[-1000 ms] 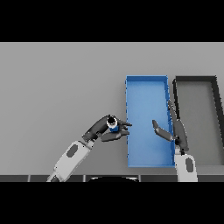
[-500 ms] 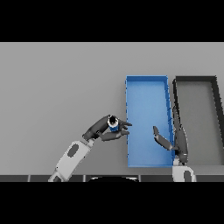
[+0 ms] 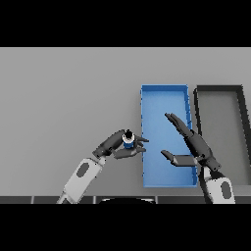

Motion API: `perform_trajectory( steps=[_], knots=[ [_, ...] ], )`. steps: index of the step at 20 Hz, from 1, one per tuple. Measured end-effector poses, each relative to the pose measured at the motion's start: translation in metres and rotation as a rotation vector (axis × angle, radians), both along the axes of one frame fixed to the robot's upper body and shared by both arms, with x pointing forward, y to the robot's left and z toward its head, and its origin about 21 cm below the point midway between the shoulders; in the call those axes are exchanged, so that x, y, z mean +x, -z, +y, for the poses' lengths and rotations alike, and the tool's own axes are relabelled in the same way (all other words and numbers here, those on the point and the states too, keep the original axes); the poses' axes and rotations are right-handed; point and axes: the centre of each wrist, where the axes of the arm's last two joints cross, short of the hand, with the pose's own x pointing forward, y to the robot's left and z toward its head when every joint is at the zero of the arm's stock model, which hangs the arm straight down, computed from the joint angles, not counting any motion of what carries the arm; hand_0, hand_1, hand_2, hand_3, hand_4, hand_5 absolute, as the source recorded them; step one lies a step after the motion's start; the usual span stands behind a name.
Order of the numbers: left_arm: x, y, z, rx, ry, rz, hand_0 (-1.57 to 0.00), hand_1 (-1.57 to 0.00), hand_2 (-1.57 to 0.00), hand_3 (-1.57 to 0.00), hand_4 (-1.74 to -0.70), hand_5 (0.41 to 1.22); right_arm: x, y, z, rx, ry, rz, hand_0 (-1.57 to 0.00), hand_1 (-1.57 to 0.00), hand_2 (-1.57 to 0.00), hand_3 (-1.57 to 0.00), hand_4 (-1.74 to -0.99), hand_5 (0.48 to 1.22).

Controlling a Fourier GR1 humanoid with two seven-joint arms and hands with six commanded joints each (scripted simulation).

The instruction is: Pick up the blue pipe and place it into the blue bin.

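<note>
Flat grey table [image 3: 63, 98] across the whole view, plain and unmarked, with no wall or other part of a room in sight beyond it. No brand, label or writing readable anywhere.

Taking the blue bin [image 3: 165, 98] as landmark: long, open-topped, right of the table's middle, its length running away from the robot, inside bare blue. Just beside its right wall, a dark grey bin [image 3: 220, 98] of much the same shape, lying parallel and close, the two not clearly touching.

Over the near half of the blue bin, toward its right wall, the right hand [image 3: 196, 147]: spread wide, fingers straight and reaching toward the bin's far end, thumb held out to the left, nothing in it. White and grey forearm leading off to the lower edge near the bin's near right corner.

Just left of the blue bin's left wall, about level with its near half, the left hand [image 3: 120, 147]: fingers and thumb curled round the blue pipe [image 3: 128, 140], fingertips reaching the bin's left rim. Pipe short, upright, dark at its top end, blue below, outside the bin and close by its left wall. Whether lifted off the table or resting on it, not possible to tell.
</note>
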Motion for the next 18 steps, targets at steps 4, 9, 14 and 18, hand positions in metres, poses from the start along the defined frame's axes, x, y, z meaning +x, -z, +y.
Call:
perform_trajectory(
  steps=[4, 9, 14, 18],
  knots=[
    [0.003, -0.002, 0.003, 0.001, -0.001, -0.012, -1.57, -1.57, -1.57, -1.57, -1.47, 1.221, 0.015, -0.029, 0.025, -0.123, -0.12, -0.031, 0.0, 0.0, -0.05, 0.0, -1.296, 0.556],
    [0.005, -0.001, -0.004, -0.003, 0.013, -0.015, -1.57, -1.57, -1.57, -1.57, -1.47, 1.221, 0.023, -0.04, 0.061, -0.163, -0.282, -0.038, 0.0, 0.0, -0.04, 0.0, -1.282, 0.555],
    [0.007, -0.003, -0.001, -0.028, 0.038, 0.006, -1.57, -1.57, -1.57, -1.57, -1.47, 1.221, 0.037, -0.055, 0.087, -0.22, -0.366, -0.062, -0.01, -0.02, -0.07, 0.0, -1.223, 0.54],
    [0.008, 0.001, 0.004, -0.006, 0.015, 0.007, -1.57, -1.57, -1.57, -1.57, -1.47, 1.221, 0.047, -0.06, 0.107, -0.264, -0.407, -0.054, -0.03, -0.04, -0.09, 0.0, -1.184, 0.516]
  ],
)
